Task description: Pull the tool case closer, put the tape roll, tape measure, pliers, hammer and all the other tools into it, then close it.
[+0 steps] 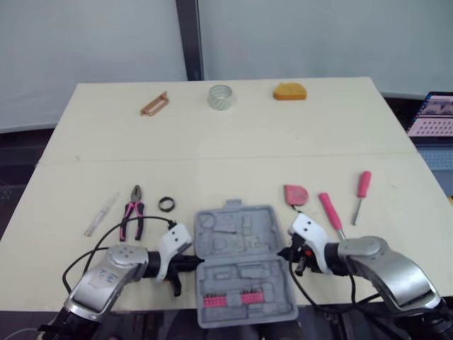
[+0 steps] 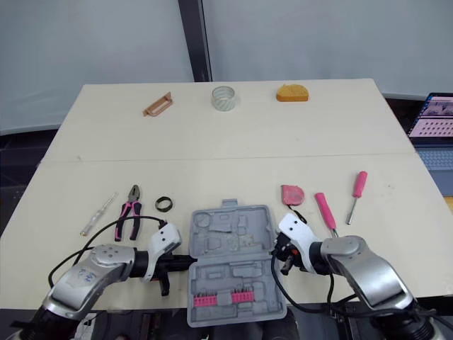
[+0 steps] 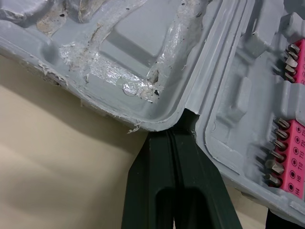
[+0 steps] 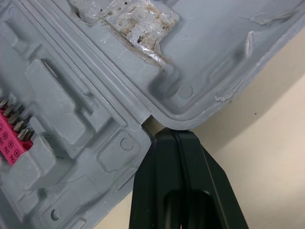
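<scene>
The grey tool case [image 1: 237, 262] lies open at the table's front edge, with a pink bit strip [image 1: 241, 299] in its near half. My left gripper [image 1: 197, 262] is shut, its tips pressed into the hinge notch on the case's left side. My right gripper [image 1: 283, 253] is shut too, its tips at the hinge notch on the right side. The left wrist view shows black fingers [image 3: 174, 157] together against the case rim [image 3: 157, 125]. Pink-handled pliers [image 1: 132, 210] lie left of the case. A clear tape roll [image 1: 221, 97] and an orange bread-shaped piece [image 1: 290, 91] sit at the far edge.
A pink-handled screwdriver, a pink-handled hammer and a red tape measure [image 1: 296, 194] lie right of the case. A black ring [image 1: 166, 205] and a clear pen-like tool [image 1: 101, 214] lie to its left. A brown handle-shaped piece [image 1: 154, 104] sits far left. A laptop [image 1: 433, 117] stands off the table's right.
</scene>
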Controlling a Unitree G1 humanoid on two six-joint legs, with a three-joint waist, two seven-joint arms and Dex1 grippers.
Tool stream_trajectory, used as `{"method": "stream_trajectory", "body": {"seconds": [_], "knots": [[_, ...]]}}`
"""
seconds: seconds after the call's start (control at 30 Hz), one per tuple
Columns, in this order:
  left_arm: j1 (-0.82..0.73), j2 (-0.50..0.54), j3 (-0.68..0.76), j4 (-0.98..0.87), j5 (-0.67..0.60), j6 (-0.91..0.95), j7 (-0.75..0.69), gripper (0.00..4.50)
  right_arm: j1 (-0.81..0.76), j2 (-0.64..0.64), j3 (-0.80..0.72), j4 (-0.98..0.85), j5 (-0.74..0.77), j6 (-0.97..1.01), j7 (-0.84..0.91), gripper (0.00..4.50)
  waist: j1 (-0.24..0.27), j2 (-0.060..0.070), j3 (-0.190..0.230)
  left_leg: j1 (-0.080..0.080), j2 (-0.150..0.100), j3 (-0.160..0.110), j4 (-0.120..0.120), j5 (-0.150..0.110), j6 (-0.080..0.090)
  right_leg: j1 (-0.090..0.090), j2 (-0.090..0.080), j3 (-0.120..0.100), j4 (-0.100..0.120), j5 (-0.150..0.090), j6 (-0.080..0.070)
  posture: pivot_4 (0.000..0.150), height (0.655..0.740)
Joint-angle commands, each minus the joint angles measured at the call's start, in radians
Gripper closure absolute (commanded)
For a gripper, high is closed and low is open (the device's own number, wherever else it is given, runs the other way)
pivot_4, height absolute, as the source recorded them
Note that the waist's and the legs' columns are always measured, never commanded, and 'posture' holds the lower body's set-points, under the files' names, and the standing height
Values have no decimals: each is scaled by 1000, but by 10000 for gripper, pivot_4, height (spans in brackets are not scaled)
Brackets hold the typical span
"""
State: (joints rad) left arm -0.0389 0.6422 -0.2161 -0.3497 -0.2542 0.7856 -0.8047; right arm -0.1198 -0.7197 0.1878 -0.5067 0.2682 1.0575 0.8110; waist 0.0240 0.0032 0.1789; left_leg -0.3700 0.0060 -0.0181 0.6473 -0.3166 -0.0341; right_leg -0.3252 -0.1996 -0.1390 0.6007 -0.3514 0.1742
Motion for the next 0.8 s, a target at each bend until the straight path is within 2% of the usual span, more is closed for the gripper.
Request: {"method": "stream_trajectory", "body": {"seconds": [0.03,0.8], "knots": [[21,4,-35,-26,-19,8,-19,44715,10,-3,-15,-60,41,-4,-5,45000,0,0,0,0,0,0,0,0,0,0,0,0,0,0,0,1500,7400],[31,9,-37,-29,-16,1,-13,44715,23,-25,-7,-71,87,-8,-40,45000,0,0,0,0,0,0,0,0,0,0,0,0,0,0,0,1500,7400]]}}
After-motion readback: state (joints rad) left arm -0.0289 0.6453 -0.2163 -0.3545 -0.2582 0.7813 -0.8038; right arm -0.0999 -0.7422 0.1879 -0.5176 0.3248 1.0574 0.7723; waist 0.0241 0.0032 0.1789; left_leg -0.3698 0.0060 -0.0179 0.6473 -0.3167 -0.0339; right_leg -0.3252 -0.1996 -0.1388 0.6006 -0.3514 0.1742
